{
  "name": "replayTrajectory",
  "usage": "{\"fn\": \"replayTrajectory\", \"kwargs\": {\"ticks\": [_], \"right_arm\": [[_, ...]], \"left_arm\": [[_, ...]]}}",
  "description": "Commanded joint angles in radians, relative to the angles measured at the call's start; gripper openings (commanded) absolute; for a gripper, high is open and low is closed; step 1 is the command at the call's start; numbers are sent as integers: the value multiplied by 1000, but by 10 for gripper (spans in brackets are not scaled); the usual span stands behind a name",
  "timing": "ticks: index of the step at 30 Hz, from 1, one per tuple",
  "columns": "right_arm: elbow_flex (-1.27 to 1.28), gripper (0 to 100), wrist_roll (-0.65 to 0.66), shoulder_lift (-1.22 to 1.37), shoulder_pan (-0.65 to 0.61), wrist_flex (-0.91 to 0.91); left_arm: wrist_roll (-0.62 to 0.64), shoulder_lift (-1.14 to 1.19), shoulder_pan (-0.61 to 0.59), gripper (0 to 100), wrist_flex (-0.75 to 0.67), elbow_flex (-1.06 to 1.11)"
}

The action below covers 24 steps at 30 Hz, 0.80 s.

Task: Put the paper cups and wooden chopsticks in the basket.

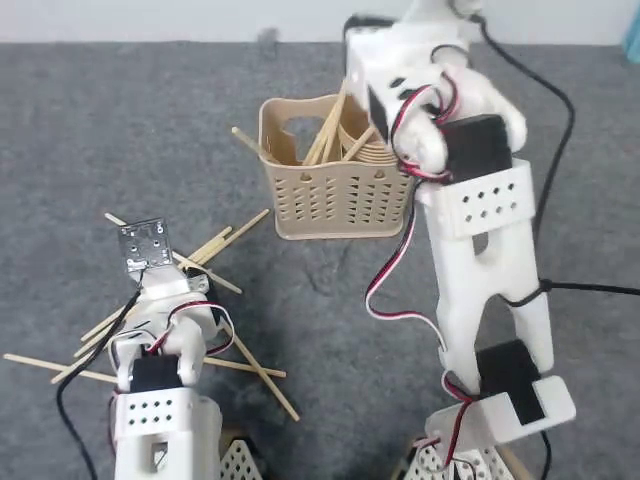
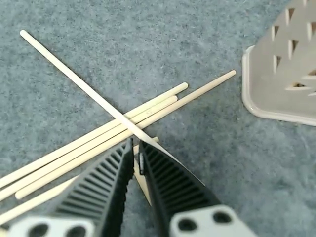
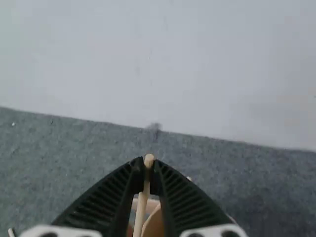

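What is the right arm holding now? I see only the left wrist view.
Observer: The right end effector is shut on one wooden chopstick.
Operator: Is anything in the basket already?
Observer: Yes, several chopsticks stand in the basket, beside what look like stacked paper cups.
Operator: Are there chopsticks that my view misses?
Observer: Yes, loose chopsticks lie on the carpet on both sides of the left arm.

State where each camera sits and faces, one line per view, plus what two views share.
High view: fixed overhead, looking down on basket, loose chopsticks, left arm, right arm.
Left wrist view: on left wrist, looking down past left gripper at those chopsticks.
Right wrist view: on right wrist, facing the wall; right gripper shut on a chopstick.
Shared: high and left wrist views show basket and loose chopsticks.
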Motion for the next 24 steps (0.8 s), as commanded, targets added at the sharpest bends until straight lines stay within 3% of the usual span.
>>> {"fn": "replayTrajectory", "kwargs": {"ticks": [1, 17, 24], "right_arm": [[-8, 8, 15, 2, -24, 85], [-8, 12, 14, 113, -30, 312], [-12, 150, 25, 27, -71, 298]], "left_arm": [[-9, -14, -6, 15, -20, -4], [-9, -14, -6, 15, -20, -4], [-9, -14, -6, 15, -21, -4]]}}
